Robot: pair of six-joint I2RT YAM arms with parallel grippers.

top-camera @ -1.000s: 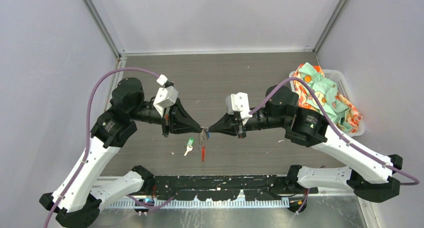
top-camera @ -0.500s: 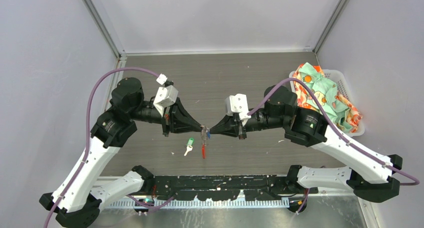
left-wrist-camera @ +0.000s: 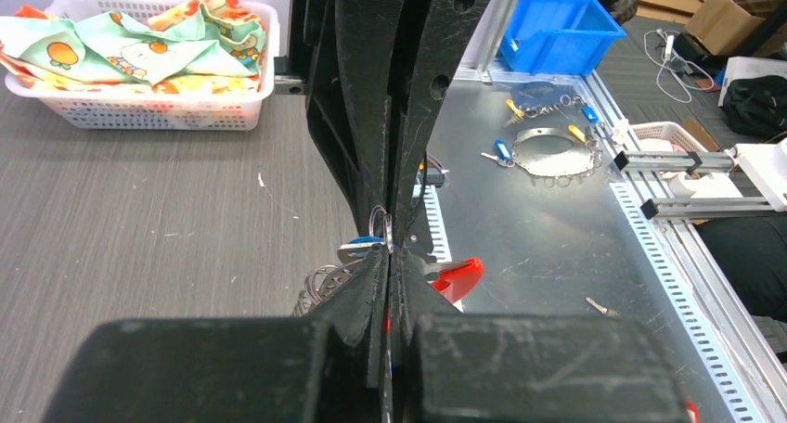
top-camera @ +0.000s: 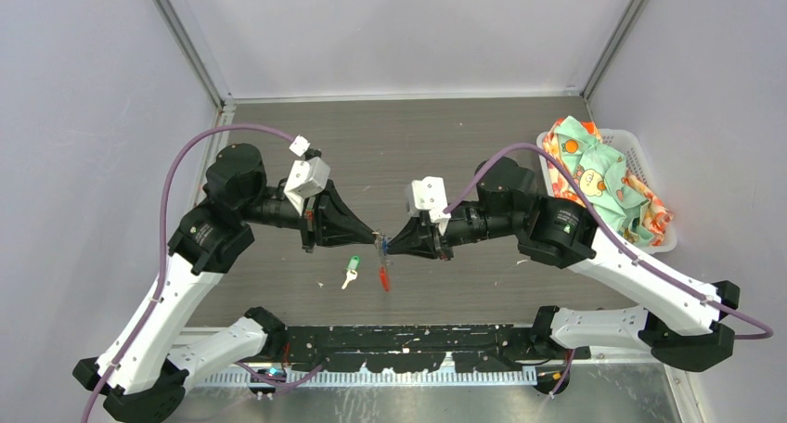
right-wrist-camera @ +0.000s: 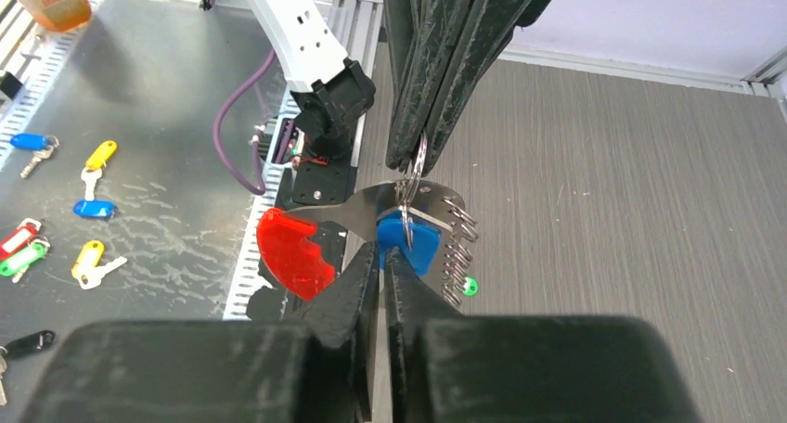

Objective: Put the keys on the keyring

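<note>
The keyring (top-camera: 381, 261) hangs between both gripper tips above the table: a silver ring (right-wrist-camera: 413, 174), a chain (right-wrist-camera: 454, 247) and a red tab (right-wrist-camera: 291, 252). My left gripper (top-camera: 374, 235) is shut on the ring (left-wrist-camera: 378, 224), with the chain (left-wrist-camera: 318, 284) and red tab (left-wrist-camera: 458, 277) dangling beyond it. My right gripper (right-wrist-camera: 383, 249) meets it from the right, its jaws a hair apart, just in front of the blue key (right-wrist-camera: 414, 238) that sits at the ring. The green key (top-camera: 352, 267) lies on the table left of the red tab (top-camera: 383, 277).
A white basket (top-camera: 640, 159) full of patterned cloth stands at the right edge. Behind the arm bases runs a metal shelf (left-wrist-camera: 548, 237) with spare coloured keys (right-wrist-camera: 90, 205). A blue bin (left-wrist-camera: 557, 33) shows in the left wrist view.
My right arm has dipped slightly, keeping its tip close to the left gripper. The hanging red tab has swung a little right and up. The left arm and green key have stayed put.
</note>
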